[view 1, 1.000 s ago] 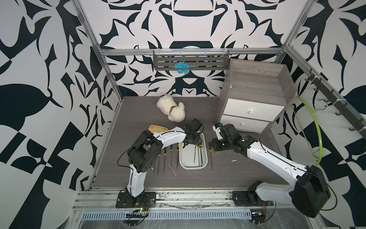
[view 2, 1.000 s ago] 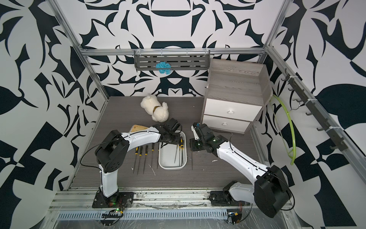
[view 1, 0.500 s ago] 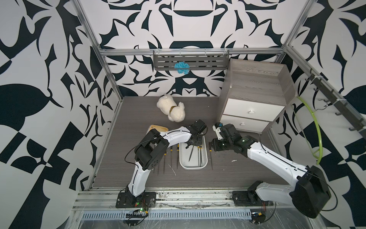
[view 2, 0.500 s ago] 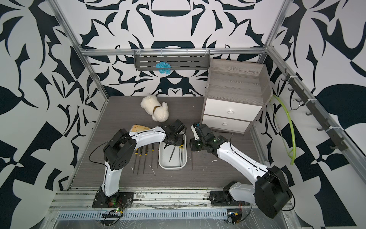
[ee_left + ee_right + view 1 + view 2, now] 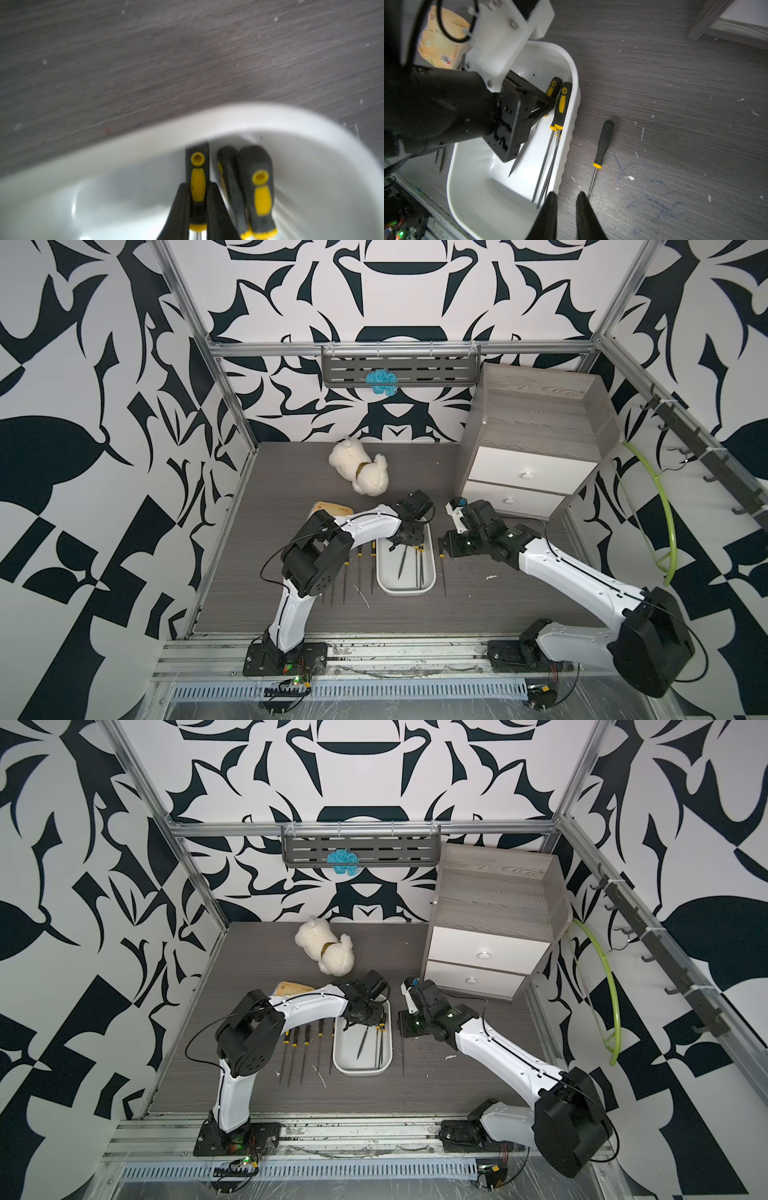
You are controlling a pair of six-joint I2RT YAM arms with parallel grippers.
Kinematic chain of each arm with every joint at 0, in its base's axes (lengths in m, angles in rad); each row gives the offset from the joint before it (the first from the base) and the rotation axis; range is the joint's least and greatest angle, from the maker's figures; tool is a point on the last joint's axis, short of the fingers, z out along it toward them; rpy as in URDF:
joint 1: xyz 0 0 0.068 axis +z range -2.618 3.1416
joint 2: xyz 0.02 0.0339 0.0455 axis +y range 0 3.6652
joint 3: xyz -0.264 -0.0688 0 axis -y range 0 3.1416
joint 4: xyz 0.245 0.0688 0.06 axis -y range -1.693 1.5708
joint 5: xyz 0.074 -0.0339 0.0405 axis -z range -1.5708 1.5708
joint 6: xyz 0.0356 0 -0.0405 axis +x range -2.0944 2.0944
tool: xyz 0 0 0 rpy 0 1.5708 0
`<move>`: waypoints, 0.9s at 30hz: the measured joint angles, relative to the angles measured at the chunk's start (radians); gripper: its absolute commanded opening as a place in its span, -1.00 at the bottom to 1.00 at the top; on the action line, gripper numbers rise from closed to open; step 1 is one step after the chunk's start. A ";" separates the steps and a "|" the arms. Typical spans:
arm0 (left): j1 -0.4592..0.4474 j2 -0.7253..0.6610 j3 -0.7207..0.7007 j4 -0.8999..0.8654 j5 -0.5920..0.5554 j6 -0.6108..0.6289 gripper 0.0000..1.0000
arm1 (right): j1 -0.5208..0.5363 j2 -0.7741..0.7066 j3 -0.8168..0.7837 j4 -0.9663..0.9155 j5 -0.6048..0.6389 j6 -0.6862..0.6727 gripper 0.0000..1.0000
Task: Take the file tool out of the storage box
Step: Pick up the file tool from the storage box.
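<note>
The storage box (image 5: 405, 593) (image 5: 360, 1073) is a shallow white tray on the table between my arms. My left gripper (image 5: 197, 185) (image 5: 405, 537) is down at its far end, shut on the black-and-yellow handle of one file tool (image 5: 197, 176). That file's blade (image 5: 525, 145) (image 5: 402, 562) slants across the tray floor (image 5: 483, 187). Two more files (image 5: 560, 108) (image 5: 420, 568) lie along the tray's right wall. My right gripper (image 5: 566, 195) (image 5: 442, 545) hovers just right of the tray, its fingers slightly apart with nothing between them.
One file (image 5: 602, 145) (image 5: 441, 572) lies on the table right of the tray; several more (image 5: 345, 572) lie left of it. A grey two-drawer cabinet (image 5: 536, 439) stands back right, a plush dog (image 5: 361, 472) at the back, a tan packet (image 5: 328, 508) under the left arm.
My left gripper has moved right to the tray's far end and closed on a file handle; that file now lies slanted. The right arm has stayed put.
</note>
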 measured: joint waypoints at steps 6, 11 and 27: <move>0.014 -0.186 -0.071 0.101 0.023 -0.003 -1.00 | 0.000 -0.029 -0.018 0.018 -0.003 0.000 -0.55; 0.056 -0.383 -0.154 0.255 0.063 -0.005 -1.00 | 0.000 -0.087 -0.047 0.055 -0.023 0.000 -0.55; 0.089 -0.849 -0.629 0.580 0.140 -0.090 -1.00 | 0.074 -0.056 -0.149 0.446 -0.428 0.109 -0.30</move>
